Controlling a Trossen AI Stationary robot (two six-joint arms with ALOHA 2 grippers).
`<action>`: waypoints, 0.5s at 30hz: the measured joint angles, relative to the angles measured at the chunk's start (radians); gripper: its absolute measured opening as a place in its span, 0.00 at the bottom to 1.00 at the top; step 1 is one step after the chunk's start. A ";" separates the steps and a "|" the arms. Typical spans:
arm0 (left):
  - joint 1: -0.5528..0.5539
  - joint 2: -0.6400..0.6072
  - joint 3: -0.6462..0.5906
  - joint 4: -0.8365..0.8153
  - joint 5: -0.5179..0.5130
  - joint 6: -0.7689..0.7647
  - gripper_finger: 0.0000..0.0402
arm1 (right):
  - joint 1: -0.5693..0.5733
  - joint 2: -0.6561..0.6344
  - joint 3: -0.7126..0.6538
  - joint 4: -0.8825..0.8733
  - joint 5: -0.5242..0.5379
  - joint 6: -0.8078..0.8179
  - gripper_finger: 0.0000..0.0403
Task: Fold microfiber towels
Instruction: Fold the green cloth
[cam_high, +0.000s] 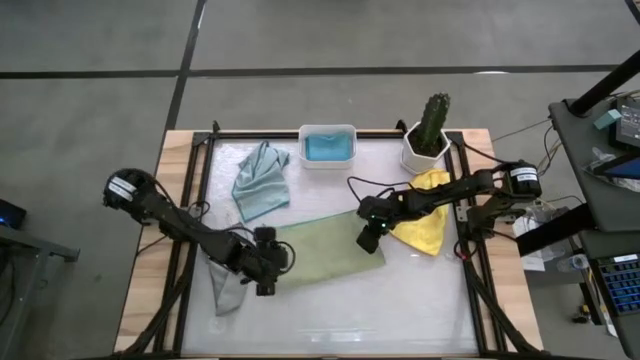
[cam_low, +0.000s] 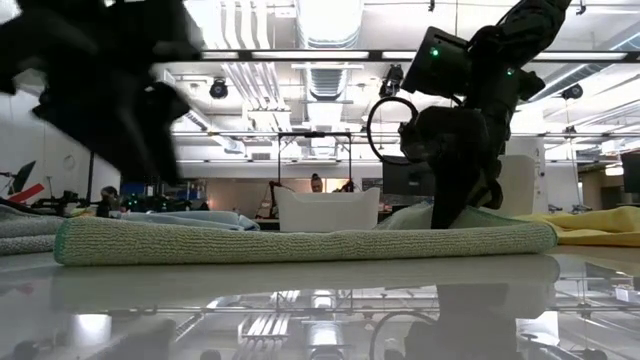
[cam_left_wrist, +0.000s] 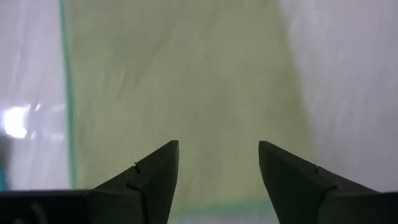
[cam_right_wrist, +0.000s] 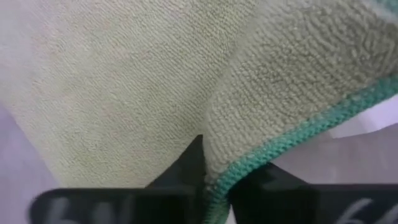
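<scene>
Folding looks barely begun: sage green towel (cam_high: 325, 252) lies mid-worktop, folded over once, right claw (cam_high: 368, 243) pinching its edge, left claw (cam_high: 266, 287) open above it; 4 towels remain.

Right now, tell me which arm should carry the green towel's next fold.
Right. Its gripper is already shut on the green towel's lifted teal-edged corner. The left gripper hovers open over the towel's other end, holding nothing.
</scene>
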 joint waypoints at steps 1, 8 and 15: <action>0.000 -0.003 -0.012 -0.017 0.000 -0.011 0.51 | 0.000 -0.004 0.000 -0.005 0.000 0.003 0.06; -0.006 0.000 -0.093 -0.022 0.005 -0.081 0.51 | -0.005 -0.066 0.042 -0.181 0.010 0.004 0.03; 0.000 0.037 -0.115 0.124 -0.035 -0.044 0.51 | -0.006 -0.077 0.212 -0.470 0.076 0.012 0.03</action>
